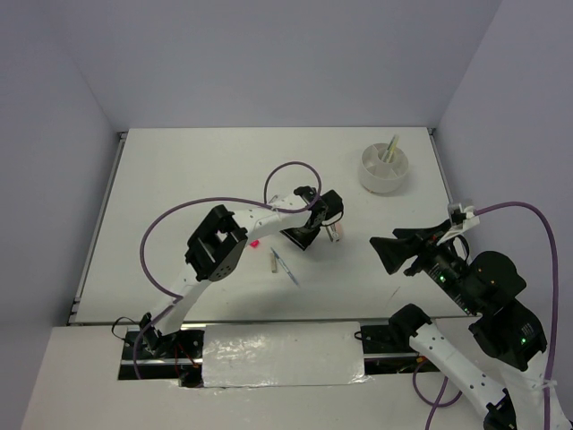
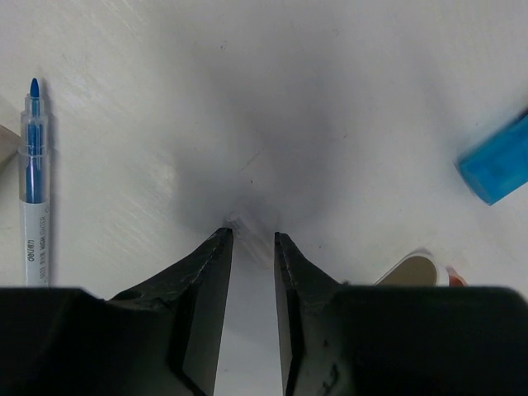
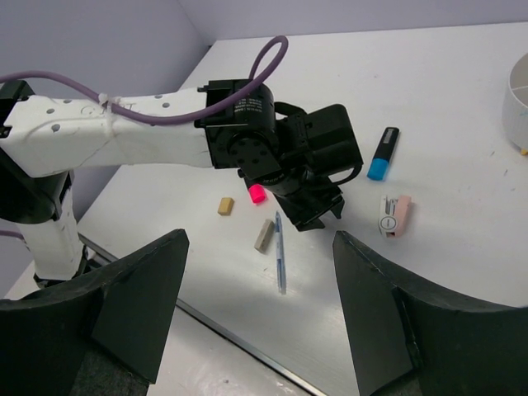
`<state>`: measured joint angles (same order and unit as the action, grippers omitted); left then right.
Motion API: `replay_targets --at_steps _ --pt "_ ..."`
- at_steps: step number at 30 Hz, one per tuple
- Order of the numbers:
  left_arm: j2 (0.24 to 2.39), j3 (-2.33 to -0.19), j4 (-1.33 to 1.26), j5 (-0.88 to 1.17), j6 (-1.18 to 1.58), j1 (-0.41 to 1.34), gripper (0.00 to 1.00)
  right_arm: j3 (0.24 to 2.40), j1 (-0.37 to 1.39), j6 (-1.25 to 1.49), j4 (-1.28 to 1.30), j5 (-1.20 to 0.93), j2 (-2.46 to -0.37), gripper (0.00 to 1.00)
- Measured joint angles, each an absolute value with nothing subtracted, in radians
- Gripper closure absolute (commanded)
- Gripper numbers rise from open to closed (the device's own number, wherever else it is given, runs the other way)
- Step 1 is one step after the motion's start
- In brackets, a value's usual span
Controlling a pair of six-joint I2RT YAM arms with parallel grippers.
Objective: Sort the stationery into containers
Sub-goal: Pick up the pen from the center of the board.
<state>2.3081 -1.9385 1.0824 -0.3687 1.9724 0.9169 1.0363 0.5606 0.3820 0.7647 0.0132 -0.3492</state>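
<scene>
Left tool (image 2: 253, 238) is low over the counter (image 1: 179, 179), tips at or just off the surface. Jaws narrowly apart, nothing between them.

- Blue pen (image 2: 33, 190) lies flat beside the left tool on one side.
- Blue highlighter (image 2: 497, 167) and a pinkish-white stapler (image 3: 394, 216) lie near the left tool on the other side.
- Pink highlighter (image 3: 256, 193) is mostly hidden under the left tool's wrist; only its bright end shows.
- Tan eraser (image 3: 225, 205) and greyish eraser (image 3: 264, 235) lie past the pen, farther from the left tool.
- White bowl (image 1: 370, 175) sits well apart from the left tool. A yellow stick (image 1: 391, 149) leans inside; compartment unclear.
- Right tool (image 3: 260, 239) is well apart from the left tool, jaws wide, empty.
</scene>
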Motion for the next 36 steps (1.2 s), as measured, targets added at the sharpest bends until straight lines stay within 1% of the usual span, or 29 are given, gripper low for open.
replay_targets --at_steps 1,3,4,7,8,11,14,15,16,22,27,32,36 --pt "2.308 -1.938 1.081 -0.366 1.974 0.917 0.64 1.036 0.561 0.38 0.764 0.012 -0.349 0.22" --pt "2.309 -1.938 1.079 -0.36 1.974 0.917 0.65 1.036 0.561 0.379 0.765 0.012 -0.348 0.21" --pt "2.309 -1.937 1.077 -0.358 1.973 0.917 0.7 1.036 0.561 0.377 0.765 0.011 -0.346 0.21" --pt "2.309 -1.933 1.068 -0.352 1.974 0.917 0.76 1.036 0.561 0.376 0.765 0.011 -0.338 0.21" --pt "2.309 -1.931 1.065 -0.352 1.975 0.917 0.77 1.036 0.561 0.376 0.765 0.011 -0.336 0.21" --pt "2.302 -1.918 1.05 -0.352 1.974 0.917 0.83 1.036 0.561 0.375 0.765 0.011 -0.334 0.21" --pt "2.286 -1.888 1.02 -0.353 1.974 0.917 0.91 1.036 0.561 0.374 0.765 0.011 -0.333 0.21" --pt "2.28 -1.877 1.007 -0.353 1.974 0.917 0.98 1.036 0.561 0.374 0.765 0.011 -0.332 0.21" --pt "2.272 -1.863 0.992 -0.354 1.974 0.917 1.0 1.036 0.561 0.374 0.765 0.011 -0.331 0.21" --pt "2.216 -1.771 0.862 -0.388 1.921 0.917 1.0 1.036 0.561 0.373 0.764 0.011 -0.33 0.21" --pt "2.095 -1.71 0.783 -0.469 1.777 0.917 1.0 1.036 0.561 0.371 0.765 0.011 -0.331 0.21" --pt "1.823 -1.689 0.702 -0.586 1.57 0.91 1.0 0.995 0.561 0.369 0.752 -0.03 -0.37 0.22" --pt "1.516 -1.573 0.6 -0.624 1.345 0.863 1.0 0.924 0.561 0.385 0.714 -0.094 -0.494 0.24"
